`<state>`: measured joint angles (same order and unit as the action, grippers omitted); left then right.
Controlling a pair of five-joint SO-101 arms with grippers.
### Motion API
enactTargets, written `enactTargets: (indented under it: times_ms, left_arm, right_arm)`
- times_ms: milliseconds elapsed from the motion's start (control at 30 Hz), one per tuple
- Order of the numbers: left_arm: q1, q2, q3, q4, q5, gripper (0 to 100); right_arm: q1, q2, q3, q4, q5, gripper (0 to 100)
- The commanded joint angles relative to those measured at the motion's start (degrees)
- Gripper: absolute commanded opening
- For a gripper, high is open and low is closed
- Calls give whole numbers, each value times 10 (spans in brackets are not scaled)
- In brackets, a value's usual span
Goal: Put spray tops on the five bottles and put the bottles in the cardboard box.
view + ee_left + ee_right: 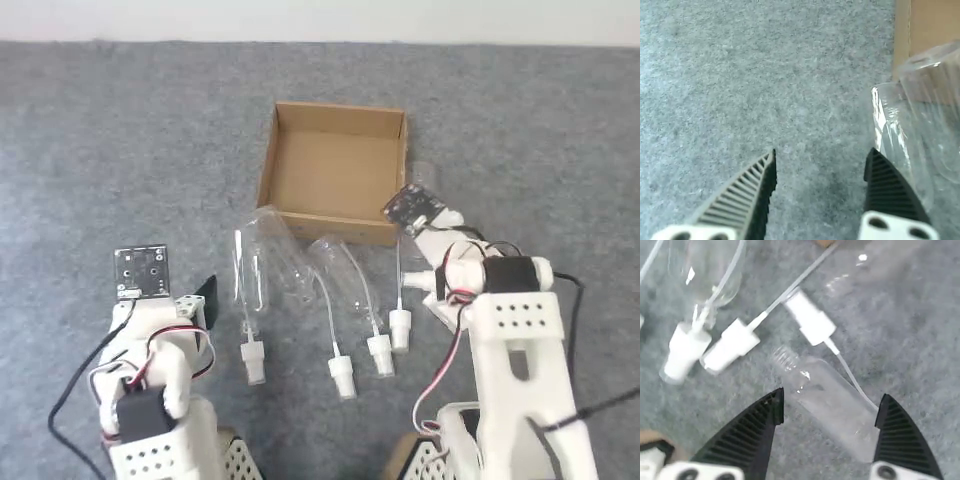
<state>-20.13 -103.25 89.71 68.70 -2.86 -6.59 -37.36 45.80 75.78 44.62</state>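
Grey worktop (120, 150): front-left of the cardboard box (335, 175), the left gripper (822, 155) hangs spread apart. Before the box, bottles (255, 265) and spray tops (342, 375) lie loose, the right gripper (833, 395) spread over an uncapped bottle (840, 407); nothing looks boxed yet.
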Motion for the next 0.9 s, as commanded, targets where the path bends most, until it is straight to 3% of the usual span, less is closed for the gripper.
enactTargets:
  times_ms: [0, 333, 533, 867]
  left_arm:
    - [-1, -11, -22, -16, 4, 270]
    - [0, -11, -22, -16, 4, 270]
    - [0, -11, -22, -16, 4, 270]
    - [-1, -11, -21, -15, 4, 269]
  right_arm:
    - [-1, 24, -11, 6, 65, 279]
    - [0, 49, 25, 0, 166, 279]
    - [1, 49, 40, -16, 184, 279]
    - [35, 49, 122, -127, 184, 278]
